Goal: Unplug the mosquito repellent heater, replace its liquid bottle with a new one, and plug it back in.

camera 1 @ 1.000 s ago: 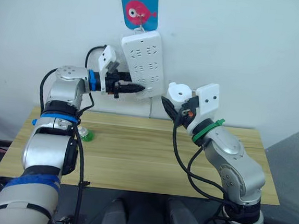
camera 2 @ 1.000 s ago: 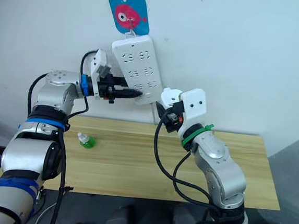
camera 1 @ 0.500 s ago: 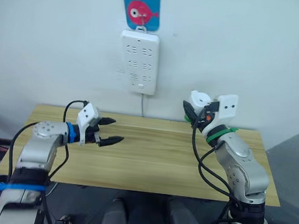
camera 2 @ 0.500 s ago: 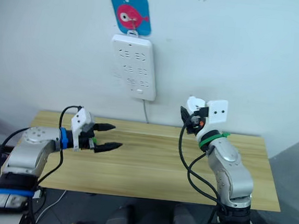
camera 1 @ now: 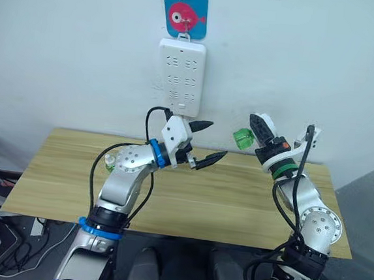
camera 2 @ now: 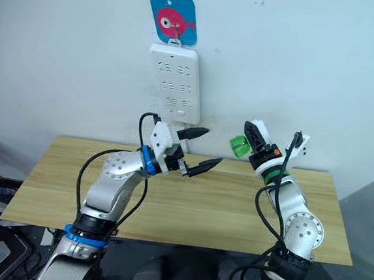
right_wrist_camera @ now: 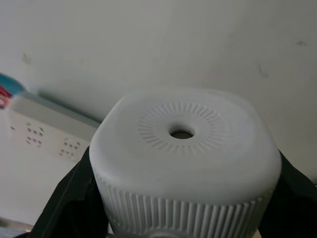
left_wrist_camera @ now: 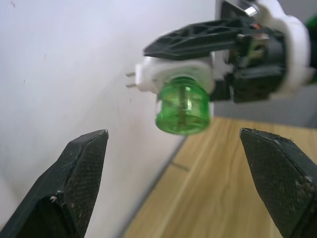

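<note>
Eye views: your right gripper (camera 1: 261, 130) is clamped on the heater (left_wrist_camera: 174, 74), held right of the power strip (camera 1: 180, 77). Your left gripper (camera 1: 202, 143) is spread wide.

Left wrist: the green bottle (left_wrist_camera: 184, 106) sits in the heater.

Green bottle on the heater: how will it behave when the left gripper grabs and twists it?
The bottle looks round and glossy, so the open left gripper may slip on it. It seems small and probably light. The heater is clamped in the right gripper in mid-air, so a twist may turn the whole unit.
</note>
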`<state>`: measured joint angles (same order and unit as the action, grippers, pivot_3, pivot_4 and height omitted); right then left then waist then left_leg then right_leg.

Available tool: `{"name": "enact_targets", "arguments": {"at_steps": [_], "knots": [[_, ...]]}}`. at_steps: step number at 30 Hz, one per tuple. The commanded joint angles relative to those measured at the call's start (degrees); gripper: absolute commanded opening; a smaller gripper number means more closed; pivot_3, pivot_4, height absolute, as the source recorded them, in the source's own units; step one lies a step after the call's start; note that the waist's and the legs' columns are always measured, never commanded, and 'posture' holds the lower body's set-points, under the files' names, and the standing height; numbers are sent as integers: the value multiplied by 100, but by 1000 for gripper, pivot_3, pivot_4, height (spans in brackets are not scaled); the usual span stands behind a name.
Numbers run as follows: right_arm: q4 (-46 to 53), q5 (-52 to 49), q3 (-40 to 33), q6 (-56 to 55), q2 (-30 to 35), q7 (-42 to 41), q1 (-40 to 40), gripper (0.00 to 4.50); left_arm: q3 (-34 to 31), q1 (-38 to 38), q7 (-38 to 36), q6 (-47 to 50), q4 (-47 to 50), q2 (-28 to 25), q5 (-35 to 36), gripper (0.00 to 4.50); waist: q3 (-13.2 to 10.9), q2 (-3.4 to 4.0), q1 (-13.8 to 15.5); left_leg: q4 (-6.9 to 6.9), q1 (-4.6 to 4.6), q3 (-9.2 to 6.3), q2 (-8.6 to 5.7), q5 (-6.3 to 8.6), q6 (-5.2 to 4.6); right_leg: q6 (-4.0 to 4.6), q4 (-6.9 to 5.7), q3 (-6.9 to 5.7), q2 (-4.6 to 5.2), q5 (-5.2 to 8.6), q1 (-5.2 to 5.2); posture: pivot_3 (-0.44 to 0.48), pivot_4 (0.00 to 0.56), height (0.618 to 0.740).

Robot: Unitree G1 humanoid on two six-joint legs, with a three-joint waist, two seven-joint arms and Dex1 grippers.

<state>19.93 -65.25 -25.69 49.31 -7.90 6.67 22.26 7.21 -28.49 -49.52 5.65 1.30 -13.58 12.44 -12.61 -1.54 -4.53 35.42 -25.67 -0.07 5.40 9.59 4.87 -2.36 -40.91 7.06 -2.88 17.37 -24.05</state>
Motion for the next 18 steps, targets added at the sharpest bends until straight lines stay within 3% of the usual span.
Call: {"name": "enact_targets", "arguments": {"at_steps": [1, 18], "knots": [[179, -834, 98, -120, -25, 287, 110, 3119, 122, -146, 138, -223, -46, 173, 0, 4464, 0, 0, -52, -2, 0, 0, 0, 0, 0, 0, 1, 1, 0, 0, 0, -63, 205, 740], [351, -1861, 825, -673, 606, 824, -108, 3119, 198, -507, 460, -628, -657, 553, -32, 4464, 0, 1, -60, -4, -5, -1, -3, 0, -1, -4, 6, 1, 1, 2, -1, -68, 210, 740]]}}
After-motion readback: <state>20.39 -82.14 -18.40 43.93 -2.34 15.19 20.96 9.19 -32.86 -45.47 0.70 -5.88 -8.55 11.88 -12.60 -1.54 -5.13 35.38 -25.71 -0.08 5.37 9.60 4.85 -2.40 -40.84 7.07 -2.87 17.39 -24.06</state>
